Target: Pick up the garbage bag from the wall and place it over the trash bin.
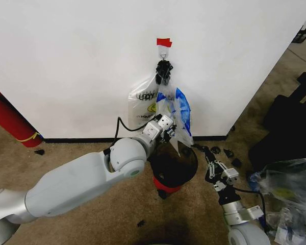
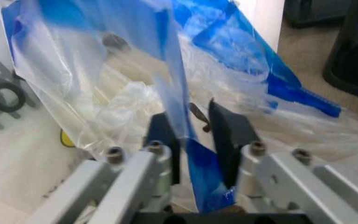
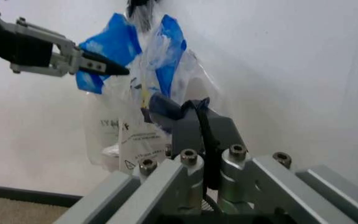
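A blue fold of the garbage bag [image 2: 185,116] is straddled by the narrowly parted left gripper [image 2: 195,135], not yet pinched. The right gripper [image 3: 179,121], at three o'clock of the trash bin [image 1: 174,166], looks closed on nothing. The thin film could tear at the hook [image 1: 163,52] if pulled downward.

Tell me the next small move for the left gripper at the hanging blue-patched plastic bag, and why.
Probably close the left gripper. Its jaws stand apart with a fold of the thin see-through blue-patched garbage bag between them, and the bag hangs from the small hook on the white wall. The right gripper waits beside the black mesh trash bin.
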`<state>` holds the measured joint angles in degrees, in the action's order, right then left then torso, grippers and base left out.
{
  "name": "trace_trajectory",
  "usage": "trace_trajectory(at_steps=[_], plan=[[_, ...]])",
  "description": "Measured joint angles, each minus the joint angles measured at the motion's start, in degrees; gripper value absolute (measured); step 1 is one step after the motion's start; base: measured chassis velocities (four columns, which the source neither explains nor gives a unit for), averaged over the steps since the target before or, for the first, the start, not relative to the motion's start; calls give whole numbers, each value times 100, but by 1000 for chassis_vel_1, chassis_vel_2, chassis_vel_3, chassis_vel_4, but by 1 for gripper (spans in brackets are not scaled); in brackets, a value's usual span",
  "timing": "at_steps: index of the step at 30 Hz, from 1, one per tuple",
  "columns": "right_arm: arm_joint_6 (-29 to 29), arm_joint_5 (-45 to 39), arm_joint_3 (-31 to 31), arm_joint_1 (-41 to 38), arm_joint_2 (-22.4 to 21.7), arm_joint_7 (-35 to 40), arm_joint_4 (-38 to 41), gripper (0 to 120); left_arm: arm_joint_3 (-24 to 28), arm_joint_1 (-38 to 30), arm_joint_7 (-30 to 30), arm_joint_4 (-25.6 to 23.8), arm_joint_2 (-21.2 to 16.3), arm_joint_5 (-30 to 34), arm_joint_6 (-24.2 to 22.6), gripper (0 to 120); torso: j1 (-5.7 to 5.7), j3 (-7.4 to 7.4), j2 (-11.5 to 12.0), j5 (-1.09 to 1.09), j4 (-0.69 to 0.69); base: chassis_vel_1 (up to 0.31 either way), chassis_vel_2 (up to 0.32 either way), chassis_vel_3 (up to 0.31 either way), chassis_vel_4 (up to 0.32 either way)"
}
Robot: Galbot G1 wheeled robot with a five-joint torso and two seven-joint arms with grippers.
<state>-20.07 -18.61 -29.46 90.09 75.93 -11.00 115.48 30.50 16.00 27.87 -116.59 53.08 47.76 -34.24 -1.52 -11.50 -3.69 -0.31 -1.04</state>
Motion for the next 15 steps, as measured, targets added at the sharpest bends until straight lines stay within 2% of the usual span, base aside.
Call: trace_trajectory(at_steps=[3, 5, 7, 11, 12, 15], plan=[[0, -1, 1, -26, -1, 2, -5, 0, -70, 73, -9, -10, -40, -1, 118, 3, 0, 0, 0, 0, 0, 0, 0, 0, 0], [0, -1, 2, -31, 1, 7, -5, 0, -119, 135, -12, -9, -44, -1, 202, 0, 0, 0, 0, 0, 0, 0, 0, 0, 0], [1, -10, 4, -28, 16, 25, -5, 0, -183, 266, -24, -9, -56, -21, 504, 0, 0, 0, 0, 0, 0, 0, 0, 0, 0], [-34, -37, 3, -12, 41, 27, -21, 0, -364, 708, -132, -152, -98, -18, 1413, 0, 0, 0, 0, -1, 1, 0, 0, 0, 0], [-34, -37, 3, -12, 41, 27, -21, 0, -364, 708, -132, -152, -98, -18, 1413, 0, 0, 0, 0, -1, 1, 0, 0, 0, 0], [-51, -13, 4, 47, 37, 12, 10, 0, -554, 1077, -153, -301, -105, 21, 1870, 0, 0, 0, 0, 1, 1, 0, 0, 0, 0]])
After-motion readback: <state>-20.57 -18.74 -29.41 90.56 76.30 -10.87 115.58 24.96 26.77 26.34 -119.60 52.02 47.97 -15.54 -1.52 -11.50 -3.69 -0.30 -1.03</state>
